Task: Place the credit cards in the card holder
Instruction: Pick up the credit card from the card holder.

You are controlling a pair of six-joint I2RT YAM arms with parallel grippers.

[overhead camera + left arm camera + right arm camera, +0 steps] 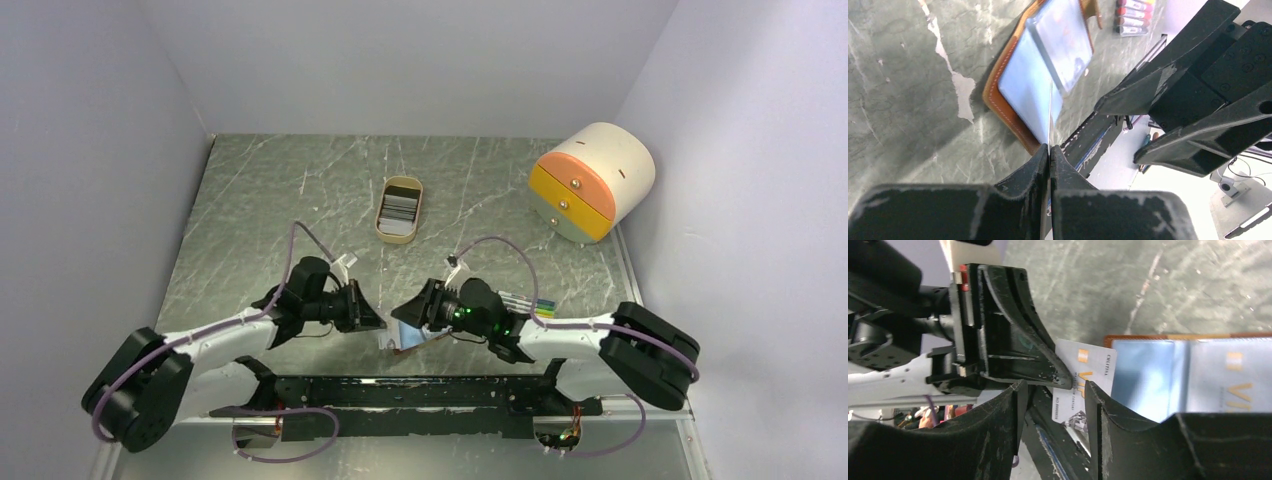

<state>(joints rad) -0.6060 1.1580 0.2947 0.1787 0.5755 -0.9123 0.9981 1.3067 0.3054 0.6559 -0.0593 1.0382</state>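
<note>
Left claw (1049, 152): fully closed, pinching a white plastic credit card with gold lettering (1090, 372) by its near edge. From the left wrist view the card is edge-on, a thin line running out of the tips.

The card's far end is in the air above the left edge of the brown leather fold-over card holder (1020, 85). The holder lies open and flat on the grey marbled counter (260, 200), at the near edge between the two arms, clear pockets facing up. One pocket already shows a card with the same gold print (right wrist view, far right). The held card's leading edge is not inside a pocket mouth.

Right claw (1054, 387): jaws about half apart, nothing gripped that I can see. It is in the air by the holder, facing the left claw. Contact with the holder: none.

Step, my read: handing this card over to the right claw, in the air. The next move needs the left claw to hold the card still between the right claw's jaws. The right claw should close on the card to take it. Release only once the right claw grips the card.

More cards sit in the tan oval tray (383, 215) at the back of the counter. Coloured pens (525, 300) lie just right of the right claw, not involved.
</note>
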